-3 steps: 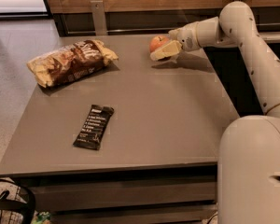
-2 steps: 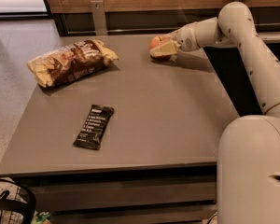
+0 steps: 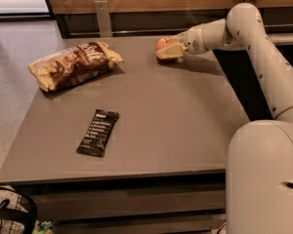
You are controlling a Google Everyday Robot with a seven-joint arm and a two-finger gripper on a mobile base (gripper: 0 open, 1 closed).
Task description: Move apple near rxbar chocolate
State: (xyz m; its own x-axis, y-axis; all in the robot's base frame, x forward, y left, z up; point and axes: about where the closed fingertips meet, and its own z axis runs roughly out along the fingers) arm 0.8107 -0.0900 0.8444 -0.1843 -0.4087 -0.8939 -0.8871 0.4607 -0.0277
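The gripper [image 3: 167, 51] clasps the apple [image 3: 161, 43] at the far edge of the table [image 3: 185, 130]. Open surface stretches to the bar [image 3: 98, 132], near left.

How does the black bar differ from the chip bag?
The rxbar chocolate is flat, slim and black; the chip bag is bigger, crinkled, tan and brown. The bar lies nearer the front edge, the bag far left. Both rest on the table, apart from the gripper at the apple.

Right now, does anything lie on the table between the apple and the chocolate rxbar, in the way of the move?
Nothing visible does. The claw is at the apple at the far edge of the table; its bare top runs to the rxbar chocolate. The chip bag lies clear of that path.
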